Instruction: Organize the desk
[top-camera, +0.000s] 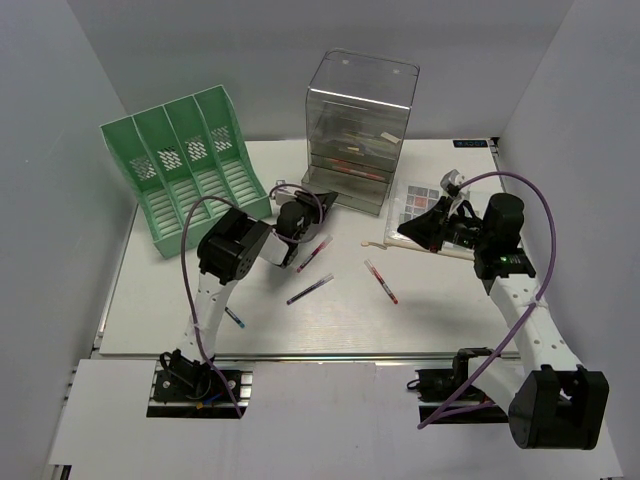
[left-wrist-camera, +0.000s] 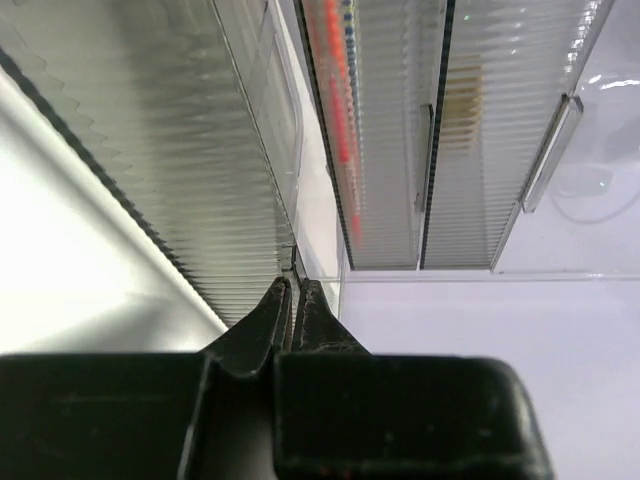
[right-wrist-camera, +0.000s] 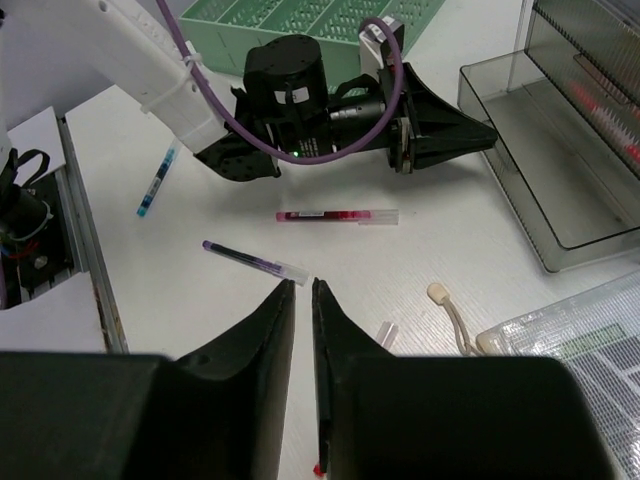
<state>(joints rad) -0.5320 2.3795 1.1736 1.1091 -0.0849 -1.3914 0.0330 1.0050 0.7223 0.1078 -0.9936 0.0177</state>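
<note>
Top view only: all of the desk (top-camera: 330, 325), a flat white rectangle between pale grey walls, silver rail along the near edge. Far left on it, green file rack (top-camera: 185, 170): slotted plastic, four compartments, leaning back. Far centre, clear drawer box (top-camera: 360, 110): tall, glossy walls. Right of the box, printed sheet (top-camera: 420, 200) with a grid of colour squares, lying flat. Loose on the bare middle and apart from each other: red pen (top-camera: 314, 254), purple pen (top-camera: 310, 289), second red pen (top-camera: 381, 281). Blue pen (top-camera: 233, 317) at near left.

Right wrist view only: pulled-out drawer (right-wrist-camera: 560, 160) as a shallow smoky tray jutting from the box. Left gripper (right-wrist-camera: 485, 135) with its black wedge tips at one front corner of that tray. Beige-tipped cord (right-wrist-camera: 450, 318) just beside the sheet's corner. Right gripper (right-wrist-camera: 303, 288) above the desk near the purple pen, fingers barely apart, thin slit, nothing between.

Left wrist view only: ribbed translucent plastic close up, orange-red blur behind one panel. Left jaws pressed together, tips against a thin clear edge. Cannot tell whether that edge is pinched.
</note>
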